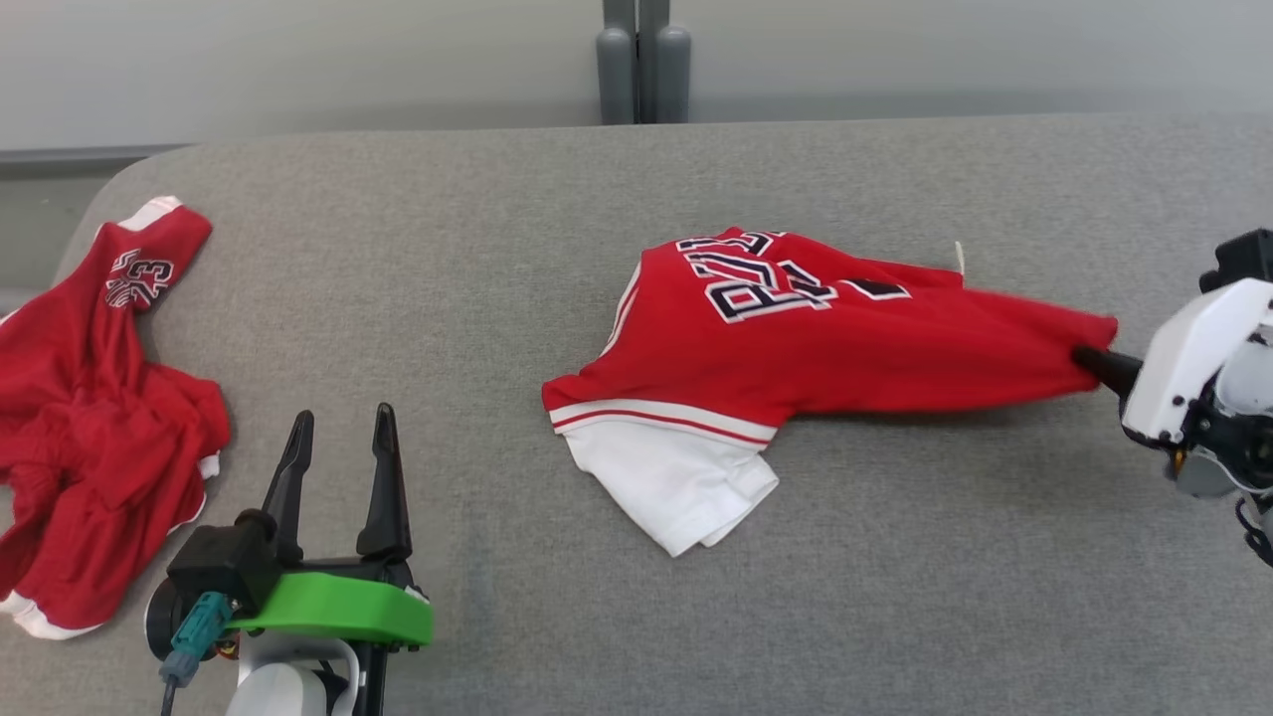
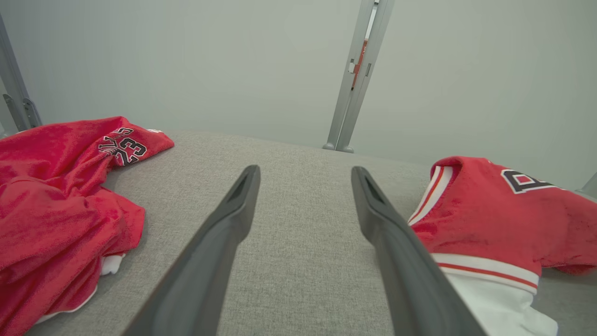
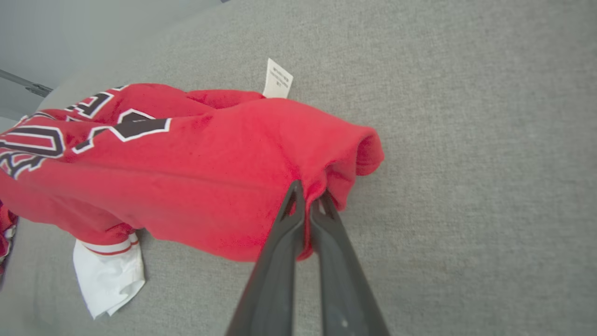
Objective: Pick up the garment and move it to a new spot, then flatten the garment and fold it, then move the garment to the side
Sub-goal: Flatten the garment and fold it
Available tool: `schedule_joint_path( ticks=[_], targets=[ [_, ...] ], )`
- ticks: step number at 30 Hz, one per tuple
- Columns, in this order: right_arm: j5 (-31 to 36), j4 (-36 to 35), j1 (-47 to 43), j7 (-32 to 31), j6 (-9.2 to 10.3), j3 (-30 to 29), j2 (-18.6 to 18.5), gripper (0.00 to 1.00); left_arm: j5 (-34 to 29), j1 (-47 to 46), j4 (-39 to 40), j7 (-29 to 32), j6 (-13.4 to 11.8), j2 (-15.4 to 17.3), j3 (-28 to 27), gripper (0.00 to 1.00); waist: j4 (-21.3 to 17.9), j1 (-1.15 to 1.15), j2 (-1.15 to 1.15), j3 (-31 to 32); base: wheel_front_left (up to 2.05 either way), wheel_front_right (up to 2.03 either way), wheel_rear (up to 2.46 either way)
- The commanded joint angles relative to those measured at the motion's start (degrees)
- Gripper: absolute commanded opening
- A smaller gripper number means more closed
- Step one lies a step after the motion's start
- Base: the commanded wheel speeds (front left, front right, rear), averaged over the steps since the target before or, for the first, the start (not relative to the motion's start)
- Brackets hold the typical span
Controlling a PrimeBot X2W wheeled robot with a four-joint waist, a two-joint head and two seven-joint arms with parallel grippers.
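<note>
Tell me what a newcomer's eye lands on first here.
The red jersey in the middle, its right end pinched in the shut right gripper and stretched taut. A second red garment lies crumpled at the left edge of the table, with the open left gripper beside it.

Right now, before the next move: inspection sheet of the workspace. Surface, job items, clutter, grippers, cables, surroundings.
Surface: grey fabric tabletop, rounded far-left corner.
Job's things: red jersey mid-table, bunched; white sleeve sticking out toward the robot.
Clutter: second red garment, crumpled at the table's left edge.
Grippers: left gripper open over bare fabric between the garments; right gripper shut on the red jersey's right edge.
Cables: teal plug with lead at the left wrist; dark lead at the right wrist.
Surroundings: pale wall, grey post behind the table.
</note>
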State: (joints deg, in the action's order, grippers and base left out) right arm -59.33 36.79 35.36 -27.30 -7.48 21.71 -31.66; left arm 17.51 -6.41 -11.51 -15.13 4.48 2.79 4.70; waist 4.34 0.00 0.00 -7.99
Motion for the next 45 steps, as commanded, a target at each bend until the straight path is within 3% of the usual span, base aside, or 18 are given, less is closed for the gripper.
schedule_joint_path(
  ticks=[1, 9, 12, 14, 23, 29, 33, 36, 40, 45],
  targets=[
    [0.0, -0.7, -2.0, -2.3, -0.02, 0.3, -1.4, 0.00, -0.1, 0.7, -0.1, 0.0, -0.1, 0.2, -0.1, 1.00, -2.9, 0.00, 0.00, 2.5, 0.00, 0.00, 0.00],
    [2.8, -3.6, -8.6, -16.2, -0.02, 1.3, -6.2, 0.00, -0.6, 0.3, -0.4, 0.0, 0.3, 0.2, 0.4, 1.00, -4.3, 0.00, 0.00, 2.1, 0.00, 0.00, 0.00],
    [5.6, -3.6, -9.3, -17.3, -0.02, 0.7, -6.0, 0.00, -0.8, -0.1, -0.6, 0.0, 0.4, 0.2, 0.4, 1.00, -4.1, 0.00, 0.00, 1.7, 0.00, 0.00, 0.00],
    [6.9, -3.1, -9.9, -16.6, -0.02, -0.1, -4.9, 1.00, -0.9, -0.3, -1.0, 0.0, 0.6, 0.2, 0.6, 1.00, -3.7, 0.00, 0.00, 1.8, 0.00, 0.00, 0.00],
    [9.7, -8.6, -13.6, -10.2, -0.02, -9.3, -3.5, 1.00, -1.5, 1.6, -2.1, 0.0, 0.9, 0.2, -0.3, 1.00, -2.2, 0.00, 0.00, 5.2, 0.00, 0.00, 0.00],
    [12.8, -22.4, -19.3, -2.9, -0.02, -19.6, -1.8, 1.00, -0.9, 2.5, -1.9, 0.0, 0.8, 0.2, -0.6, 1.00, -1.5, 0.00, 0.00, 6.2, 0.00, 0.00, 0.00],
    [20.6, -31.3, -23.4, 5.5, -0.02, -25.3, 2.6, 1.00, -0.9, 2.5, -1.6, 0.0, 0.7, 0.2, -1.2, 1.00, -1.0, 0.00, 0.00, 6.1, 0.00, 0.00, 0.00],
    [27.4, -34.9, -25.8, 13.3, -0.02, -28.0, 9.4, 1.00, -1.0, 2.3, -1.4, 0.0, 0.8, 0.2, -1.6, 1.00, -0.6, 0.00, 0.00, 5.9, 0.00, 0.00, 0.00],
    [33.8, -34.2, -29.6, 22.0, -0.02, -28.3, 16.7, 1.00, -0.6, 2.2, -1.6, 0.0, 1.1, 0.2, -1.1, 1.00, -0.2, 0.00, 0.00, 5.7, 0.00, 0.00, 0.00],
    [37.6, -31.5, -31.8, 29.9, -0.02, -28.4, 21.5, 1.00, -0.3, 1.7, -3.2, 0.0, 1.5, 0.3, 0.4, 1.00, -0.6, 0.00, 0.00, 5.3, 0.00, 0.00, 0.00]
  ],
)
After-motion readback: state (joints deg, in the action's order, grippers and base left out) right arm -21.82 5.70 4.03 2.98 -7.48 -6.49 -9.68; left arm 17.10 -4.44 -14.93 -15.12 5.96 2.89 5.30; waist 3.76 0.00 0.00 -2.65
